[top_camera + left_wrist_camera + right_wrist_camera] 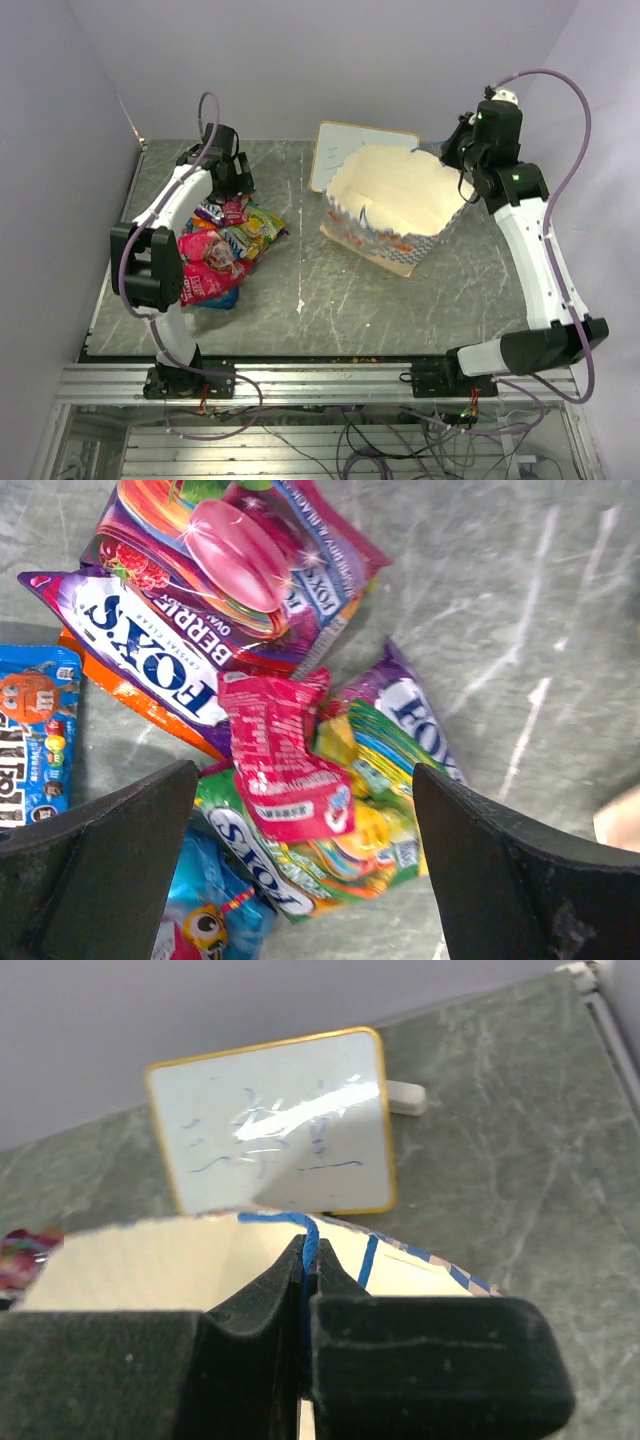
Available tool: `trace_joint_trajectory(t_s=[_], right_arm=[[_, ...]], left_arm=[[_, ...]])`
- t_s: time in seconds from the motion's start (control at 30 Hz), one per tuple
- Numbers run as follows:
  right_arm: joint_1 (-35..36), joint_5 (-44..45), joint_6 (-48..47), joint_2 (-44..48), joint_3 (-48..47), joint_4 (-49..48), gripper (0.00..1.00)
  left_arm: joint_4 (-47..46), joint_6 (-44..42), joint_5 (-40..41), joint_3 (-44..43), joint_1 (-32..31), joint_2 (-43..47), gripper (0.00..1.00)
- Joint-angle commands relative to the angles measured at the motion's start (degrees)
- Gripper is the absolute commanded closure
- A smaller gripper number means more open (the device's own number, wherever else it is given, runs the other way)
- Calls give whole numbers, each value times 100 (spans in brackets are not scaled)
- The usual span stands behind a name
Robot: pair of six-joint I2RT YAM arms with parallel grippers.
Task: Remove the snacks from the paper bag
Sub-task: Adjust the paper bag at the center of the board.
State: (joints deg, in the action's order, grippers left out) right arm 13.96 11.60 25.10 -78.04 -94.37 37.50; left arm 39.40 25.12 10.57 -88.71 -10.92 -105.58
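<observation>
Cream-tan paper made up the paper bag [395, 205], which was seen standing open-mouthed on the right-hand part of the grey marbled table [330, 300], just in front of a white signboard [345, 150]. The snacks [225, 250] were found outside it, heaped on the table's left side, well apart from the bag. Among them, a pink-red packet [285, 770] was laid across a yellow-green packet [350, 860] and against a purple-orange packet [170, 650], while a blue packet [35, 730] was caught at the edge of the left wrist view. The left gripper [303, 780] was held above this heap, its jaws spread wide with nothing gripped between them. The right gripper [305, 1285] was placed at the bag's far right rim, its jaws pressed together on the blue cord handle [312, 1235].
</observation>
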Motion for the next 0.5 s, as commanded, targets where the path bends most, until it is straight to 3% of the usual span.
trace_joint_trajectory(t_s=[0.0, 0.07, 0.3, 0.47], right_arm=[[-460, -261, -410, -416, -323, 494, 100], [-512, -248, -702, -500, -298, 365, 99], [-508, -613, -1202, -925, -700, 420, 82], [-508, -684, -1250, -1145, -1203, 744, 64]], left_arm=[[25, 464, -585, -210, -33, 538, 0], [79, 520, -714, -325, -105, 616, 0], [-20, 627, -1019, -619, -235, 1009, 0], [-34, 659, -1209, -978, -242, 1194, 0]])
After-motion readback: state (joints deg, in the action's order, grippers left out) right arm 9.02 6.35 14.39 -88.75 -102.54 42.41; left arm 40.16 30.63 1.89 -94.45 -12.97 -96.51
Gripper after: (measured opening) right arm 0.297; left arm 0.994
